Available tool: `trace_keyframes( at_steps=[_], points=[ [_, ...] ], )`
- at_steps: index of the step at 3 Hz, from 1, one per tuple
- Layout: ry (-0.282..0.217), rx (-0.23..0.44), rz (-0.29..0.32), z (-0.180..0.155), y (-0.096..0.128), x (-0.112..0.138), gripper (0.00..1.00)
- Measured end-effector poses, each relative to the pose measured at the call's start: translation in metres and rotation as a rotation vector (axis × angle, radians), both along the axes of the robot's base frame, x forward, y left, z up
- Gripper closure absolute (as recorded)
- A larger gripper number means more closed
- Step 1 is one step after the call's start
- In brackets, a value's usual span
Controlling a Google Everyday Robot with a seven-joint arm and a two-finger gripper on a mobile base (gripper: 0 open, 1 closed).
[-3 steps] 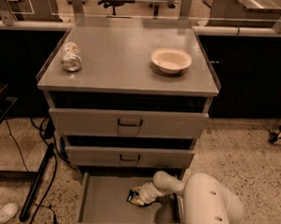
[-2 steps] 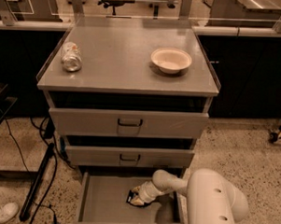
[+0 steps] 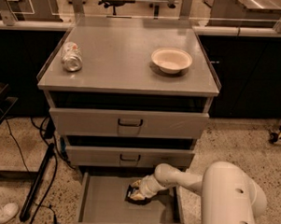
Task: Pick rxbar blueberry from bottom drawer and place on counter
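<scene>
The pale gripper [image 3: 140, 188] sits in the open grey metal bottom drawer [image 3: 104, 203] — on the dark-wrapped rxbar blueberry [image 3: 137, 199] — it grasps the bar.

pincer [image 3: 139, 189]: in bottom drawer [image 3: 101, 203] | at rxbar blueberry [image 3: 136, 198] | can [image 3: 72, 56], bowl [image 3: 171, 60] on counter [image 3: 119, 61]

The can [image 3: 72, 56] is sitting on the counter [image 3: 124, 66] at about 9 o'clock, with the bowl [image 3: 171, 60] sitting across at 3. The bottom drawer [image 3: 101, 205] is sticking out toward 6 under the two upper drawers [image 3: 129, 123]. The rxbar blueberry [image 3: 136, 197] is lifted off the floor in it, and the gripper [image 3: 138, 189] is reaching in from 3 o'clock, holding the bar.
</scene>
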State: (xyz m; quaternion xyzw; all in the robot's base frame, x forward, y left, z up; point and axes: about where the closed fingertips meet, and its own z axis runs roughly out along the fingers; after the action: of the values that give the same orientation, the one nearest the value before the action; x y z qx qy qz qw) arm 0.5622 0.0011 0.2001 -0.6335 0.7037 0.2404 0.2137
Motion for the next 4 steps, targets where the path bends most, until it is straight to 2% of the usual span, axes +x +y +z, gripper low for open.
trace_keyframes(
  at_steps=[1, 3, 4],
  points=[
    [0.010, 0.000, 0.001, 0.000, -0.001, -0.004, 1.00],
    [0.027, -0.045, -0.058, 0.037, -0.016, -0.033, 1.00],
    [-0.006, -0.064, -0.089, 0.064, -0.019, -0.046, 1.00]
  ],
)
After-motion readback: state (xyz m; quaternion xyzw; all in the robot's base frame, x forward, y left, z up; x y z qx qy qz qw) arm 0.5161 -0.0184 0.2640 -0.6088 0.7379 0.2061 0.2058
